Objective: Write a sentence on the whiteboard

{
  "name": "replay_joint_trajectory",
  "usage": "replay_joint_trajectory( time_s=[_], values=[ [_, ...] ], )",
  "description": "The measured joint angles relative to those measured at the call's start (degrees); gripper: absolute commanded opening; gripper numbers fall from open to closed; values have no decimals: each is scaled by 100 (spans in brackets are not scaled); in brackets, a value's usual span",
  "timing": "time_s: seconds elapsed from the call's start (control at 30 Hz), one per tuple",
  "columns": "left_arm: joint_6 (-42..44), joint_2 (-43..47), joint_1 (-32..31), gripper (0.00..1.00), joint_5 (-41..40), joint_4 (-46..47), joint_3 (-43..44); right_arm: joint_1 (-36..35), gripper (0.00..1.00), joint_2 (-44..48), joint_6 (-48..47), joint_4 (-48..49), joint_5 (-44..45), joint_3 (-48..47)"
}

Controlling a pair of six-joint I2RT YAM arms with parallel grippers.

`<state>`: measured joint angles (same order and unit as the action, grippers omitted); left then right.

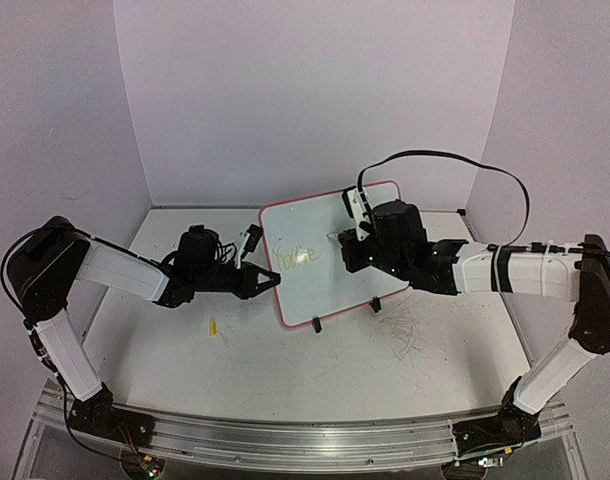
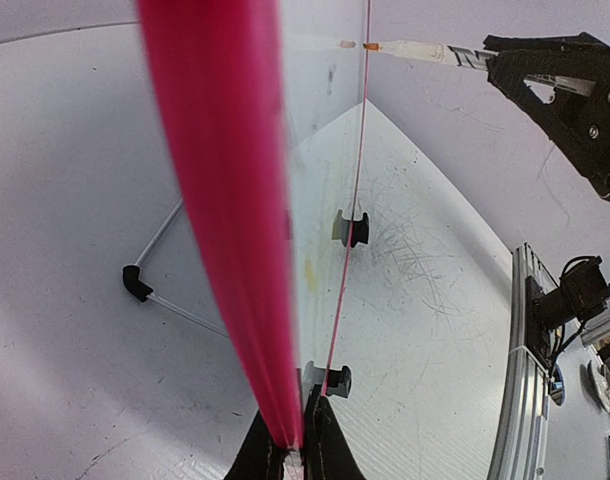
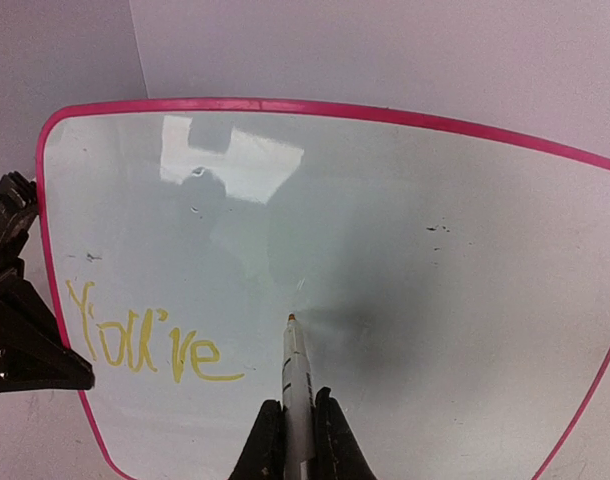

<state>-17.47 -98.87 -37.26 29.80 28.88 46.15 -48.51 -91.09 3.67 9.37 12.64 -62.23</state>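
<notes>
- Right claw [image 3: 298,410]: pinched tight on a marker [image 3: 294,365], tip at the whiteboard [image 3: 405,220] face, just right of the writing; contact unclear.
- Left claw [image 2: 290,445]: clamped shut on the whiteboard's left pink rim.
- Sentence [image 3: 145,345]: just "You're", pale yellow, lower left on the whiteboard.
- Wire stand [image 2: 150,290]: behind the whiteboard.

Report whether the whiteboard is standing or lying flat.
Standing: the whiteboard is propped, tilted, on its wire stand on the table, the left gripper shut on its pink rim.
</notes>
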Motion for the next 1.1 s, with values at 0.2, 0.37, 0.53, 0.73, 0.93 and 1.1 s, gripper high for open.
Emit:
replay_joint_trajectory(
  time_s=[0.2, 0.37, 0.53, 0.73, 0.93, 1.1],
  values=[
    [-1, 0, 0, 0, -4, -2, 0, 0, 0, -59, 48, -28, 18, -3],
    [-1, 0, 0, 0, -2, -2, 0, 0, 0, -59, 112, -59, 9, -3],
    [-1, 0, 0, 0, -2, -3, 0, 0, 0, -59, 182, -94, -5, 8],
    [-9, 0, 2, 0, -20, -19, 0, -5, 0, -47, 268, -94, -33, 161],
    [-9, 0, 0, 0, -31, -31, 2, -11, 0, -7, 338, -117, -82, 330],
    [-6, 0, 0, 0, -33, -31, 2, -11, 0, 15, 371, -157, -108, 353]
  ],
)
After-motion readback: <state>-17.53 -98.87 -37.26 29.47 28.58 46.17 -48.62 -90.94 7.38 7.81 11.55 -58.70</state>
